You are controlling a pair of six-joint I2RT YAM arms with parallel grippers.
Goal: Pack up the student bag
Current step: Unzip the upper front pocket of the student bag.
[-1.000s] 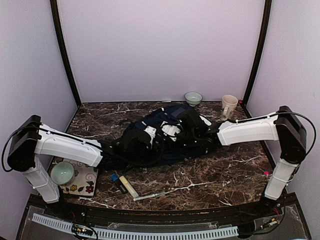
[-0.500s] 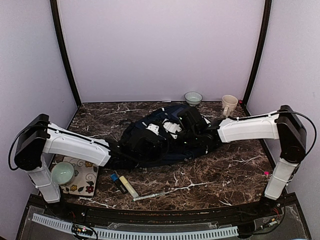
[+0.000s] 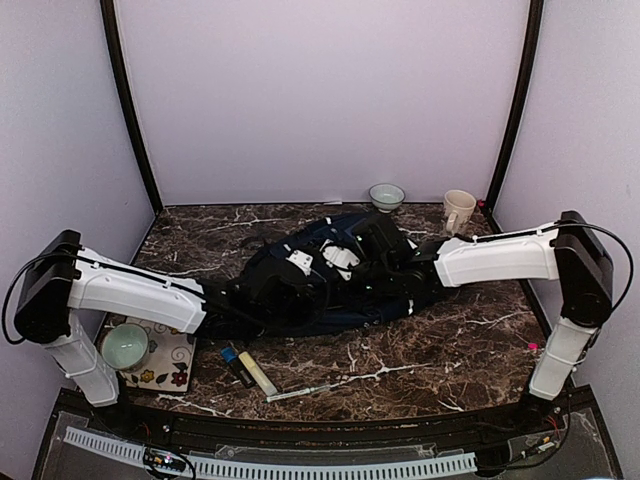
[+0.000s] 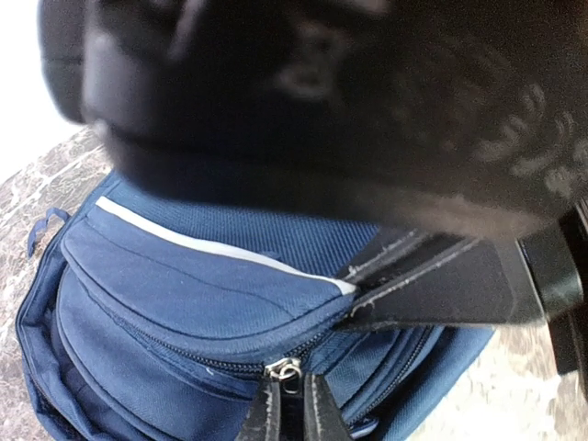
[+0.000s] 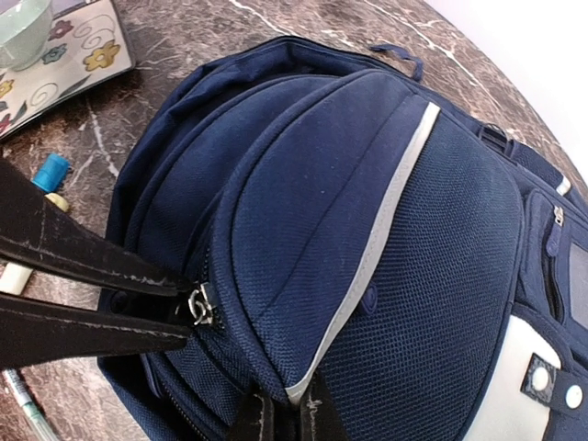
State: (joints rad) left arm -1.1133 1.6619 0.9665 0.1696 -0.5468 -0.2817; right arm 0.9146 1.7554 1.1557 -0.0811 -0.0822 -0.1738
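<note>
Student bag (image 3: 330,290) lies central on the counter (image 3: 450,350). The left tool (image 4: 289,390) pinches its zipper pull (image 4: 285,369), and the right tool (image 5: 287,400) clamps the pocket flap (image 5: 312,230). A skewed tug could slip the small pull or drag the bag.

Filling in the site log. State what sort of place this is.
Likely a robot test cell: a left arm and right arm bolted to a marble-patterned table, plain walls on three sides, and staged props such as the student bag and a mug.
</note>
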